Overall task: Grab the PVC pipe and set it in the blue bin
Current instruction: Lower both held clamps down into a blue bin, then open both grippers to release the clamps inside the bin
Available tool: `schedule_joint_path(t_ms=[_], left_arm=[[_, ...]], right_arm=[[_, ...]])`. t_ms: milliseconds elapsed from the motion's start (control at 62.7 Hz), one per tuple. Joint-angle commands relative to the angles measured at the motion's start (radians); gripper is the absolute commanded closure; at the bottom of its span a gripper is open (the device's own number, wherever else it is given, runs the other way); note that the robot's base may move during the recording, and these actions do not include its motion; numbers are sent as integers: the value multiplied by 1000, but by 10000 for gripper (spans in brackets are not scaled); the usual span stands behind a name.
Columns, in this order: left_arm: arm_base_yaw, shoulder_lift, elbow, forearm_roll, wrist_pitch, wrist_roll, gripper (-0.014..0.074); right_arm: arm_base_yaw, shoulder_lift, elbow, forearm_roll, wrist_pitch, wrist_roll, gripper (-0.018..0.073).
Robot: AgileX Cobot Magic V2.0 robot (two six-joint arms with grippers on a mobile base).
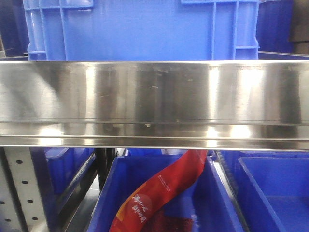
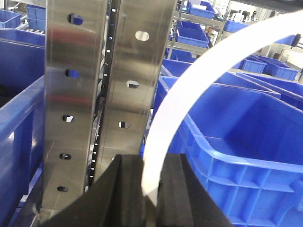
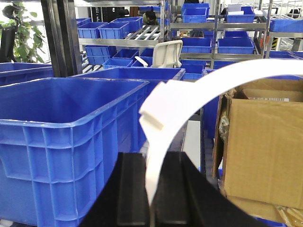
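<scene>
Left wrist-mounted view has the left gripper (image 2: pixel 150 163) closed narrow on the PVC pipe (image 2: pixel 163 118), a white length that rises from between the black fingers and sweeps up to the right in a long arc, beside a steel upright (image 2: pixel 75 94) and over the near blue bin (image 2: pixel 246 184). Across on the right wrist-mounted view, the right gripper (image 3: pixel 154 161) is likewise clamped on a white pipe (image 3: pixel 236 74), which carries a stepped joint just above the fingers and arcs between a blue bin (image 3: pixel 57 170) and a cardboard box (image 3: pixel 265 151). I'd take it for one pipe held at both ends, though no view shows the whole run. Bowed that far, it looks light and springy rather than stiff, with a smooth skin likely to slip or twist, so holds near the ends, clear of the joint, seem sensible. By count: two grippers, one pipe in each wrist view, one box, one near bin per wrist view and many more on the racks behind. From the front view only a steel shelf rail (image 1: pixel 154 96), bins and one red packet (image 1: pixel 164 188) show; no pipe.
</scene>
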Motion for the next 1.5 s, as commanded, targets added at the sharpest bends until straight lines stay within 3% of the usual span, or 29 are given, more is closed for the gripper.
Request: schedule_joint_path(t_ms=[0, 128, 239, 383, 511, 622, 814, 1037, 1245, 1357, 1484], left_arm=[[-1, -3, -20, -1, -13, -1, 707], [-55, 11, -98, -1, 59, 107, 707], [-149, 50, -155, -1, 62, 185, 707], [-268, 146, -246, -1, 55, 186, 707], [-317, 273, -356, -1, 58, 184, 707], [-324, 395, -468, -28, 71, 183, 707], [-324, 606, -667, -88, 92, 183, 707], [-324, 848, -930, -118, 260, 179, 707], [-324, 963, -989, -144, 289, 177, 707], [-324, 983, -989, -144, 289, 177, 706], [-324, 988, -989, -144, 291, 177, 608]], right_arm=[[1, 10, -8, 37, -38, -5, 721], [11, 61, -59, 117, -66, -56, 721], [38, 152, -112, 122, -68, -117, 721], [108, 314, -210, 122, -112, -121, 721], [190, 465, -309, 122, -126, -125, 721], [243, 608, -393, 120, -124, -125, 721], [251, 844, -571, 168, -119, -125, 721], [251, 1032, -749, 176, -101, -125, 721], [251, 1141, -853, 200, 42, -125, 716], [251, 1151, -867, 200, 64, -125, 617], [251, 1153, -867, 214, 66, -125, 365]])
